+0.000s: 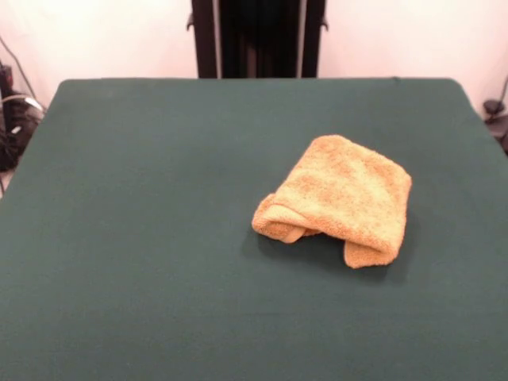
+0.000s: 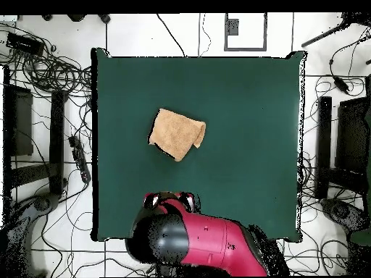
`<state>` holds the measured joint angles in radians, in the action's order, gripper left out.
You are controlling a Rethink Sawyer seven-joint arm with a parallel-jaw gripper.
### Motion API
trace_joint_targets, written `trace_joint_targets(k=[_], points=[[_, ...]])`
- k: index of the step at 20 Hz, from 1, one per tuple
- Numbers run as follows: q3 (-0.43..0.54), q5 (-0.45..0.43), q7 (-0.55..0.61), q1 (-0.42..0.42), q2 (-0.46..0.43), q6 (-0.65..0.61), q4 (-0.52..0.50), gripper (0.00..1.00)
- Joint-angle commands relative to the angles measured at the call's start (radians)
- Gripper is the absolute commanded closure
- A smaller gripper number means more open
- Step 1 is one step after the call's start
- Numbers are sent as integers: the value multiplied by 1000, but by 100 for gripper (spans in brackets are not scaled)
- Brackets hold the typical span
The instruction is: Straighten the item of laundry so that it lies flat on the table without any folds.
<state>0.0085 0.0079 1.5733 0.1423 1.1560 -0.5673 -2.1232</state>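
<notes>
Cables [image 2: 54, 72] lie in tangles on the floor beside the counter [image 2: 246, 145], and dark stands [image 2: 32, 134] flank it on both sides in the overhead view. Nothing else rests on the green counter top [image 1: 143, 238] besides the towel [image 1: 337, 198], so the cloth has bare surface all around it.

The towel sits toward the middle of the counter. In the front view it lies right of centre; in the overhead view [image 2: 176, 133] it lies left of centre. It is folded over on itself into a rough, doubled quadrilateral. In the front view its long axis runs diagonally, from the upper end down toward the near edge, where two rolled, looped folds bulge open toward the camera. In the overhead view the long axis slants from upper left to lower right, with a small flap sticking out at the right corner.

The red and black arm [image 2: 203, 242] hangs over the counter's edge at the base side, well apart from the towel. The hand can be made out only in the overhead view.
</notes>
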Motion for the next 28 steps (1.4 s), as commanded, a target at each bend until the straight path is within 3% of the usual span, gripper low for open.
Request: trace_joint_targets(k=[1, 24, 28], points=[[103, -2, 77, -9, -116, -27, 43, 0], [47, -108, 110, -31, -396, 109, 325, 0], [23, -148, 113, -55, -409, 183, 368, 0]])
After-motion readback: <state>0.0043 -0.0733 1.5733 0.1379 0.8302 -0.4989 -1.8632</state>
